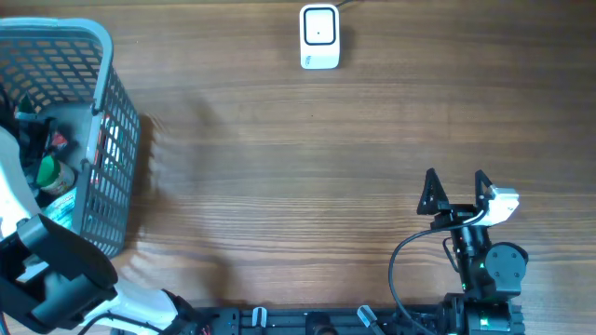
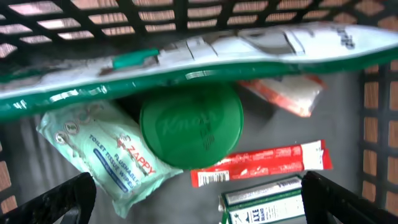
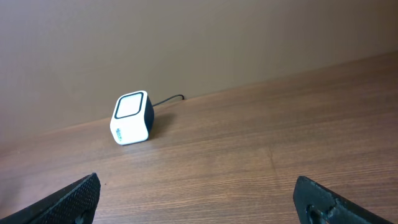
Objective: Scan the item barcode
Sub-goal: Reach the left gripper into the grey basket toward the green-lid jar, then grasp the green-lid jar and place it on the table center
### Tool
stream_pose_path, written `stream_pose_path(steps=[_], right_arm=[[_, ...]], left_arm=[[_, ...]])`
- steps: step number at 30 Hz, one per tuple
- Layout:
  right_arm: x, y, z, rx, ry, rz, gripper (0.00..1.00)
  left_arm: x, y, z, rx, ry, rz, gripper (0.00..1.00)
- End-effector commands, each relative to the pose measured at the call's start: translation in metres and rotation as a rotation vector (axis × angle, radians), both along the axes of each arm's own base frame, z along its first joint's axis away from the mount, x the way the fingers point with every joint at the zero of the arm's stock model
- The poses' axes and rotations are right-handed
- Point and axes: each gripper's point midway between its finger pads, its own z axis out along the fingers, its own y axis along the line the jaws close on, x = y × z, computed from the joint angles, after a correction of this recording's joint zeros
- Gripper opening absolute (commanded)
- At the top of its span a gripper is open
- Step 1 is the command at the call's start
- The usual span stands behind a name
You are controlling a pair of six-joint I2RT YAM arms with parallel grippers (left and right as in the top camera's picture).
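Down inside the basket [image 2: 186, 12] with the left gripper [image 2: 200, 202]; jaws spread wide, nothing clamped between them; straight ahead of the fingertips, a round green lid [image 2: 189, 124], dead centre; beyond it, a long green-and-white pouch [image 2: 186, 59] lying across the whole width of the basket, overlapping the lid's far edge; off toward the left finger, a Zappy wipes pack [image 2: 106, 155], tucked against the lid; toward the right finger, a red sachet [image 2: 261, 165], and nearer again a green-and-white box [image 2: 267, 202], just beside that finger; no telling which barcode faces up.

Over to the right gripper [image 1: 456, 194]; also wide open and empty, poised above bare table [image 1: 298, 167]; well ahead of its fingertips and off to the left, the scanner [image 3: 132, 118], white window tilted up, cable [image 3: 169, 99] trailing away behind; basket and scanner well apart, left gripper's side and far edge.
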Motion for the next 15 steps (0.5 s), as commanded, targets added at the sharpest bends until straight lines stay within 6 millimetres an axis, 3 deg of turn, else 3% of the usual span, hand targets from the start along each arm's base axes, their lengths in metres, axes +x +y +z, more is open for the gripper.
stream_pose_path(steps=[1,5,10,15], right_arm=[[0.000,-0.002,0.002,0.005,-0.007,-0.016,1.00],[0.000,-0.002,0.002,0.005,-0.008,-0.016,1.00],[0.000,-0.002,0.002,0.005,-0.007,-0.016,1.00],[0.000,-0.002,0.002,0.006,-0.008,-0.016,1.00]], left_arm=[[-0.013,0.016,-0.007,0.010,0.020,0.062,1.00],[-0.019,0.026,-0.024,-0.015,0.051,0.089,1.00],[-0.016,0.029,-0.062,-0.063,0.109,0.088,1.00],[-0.008,0.034,-0.082,-0.068,0.117,0.082,1.00]])
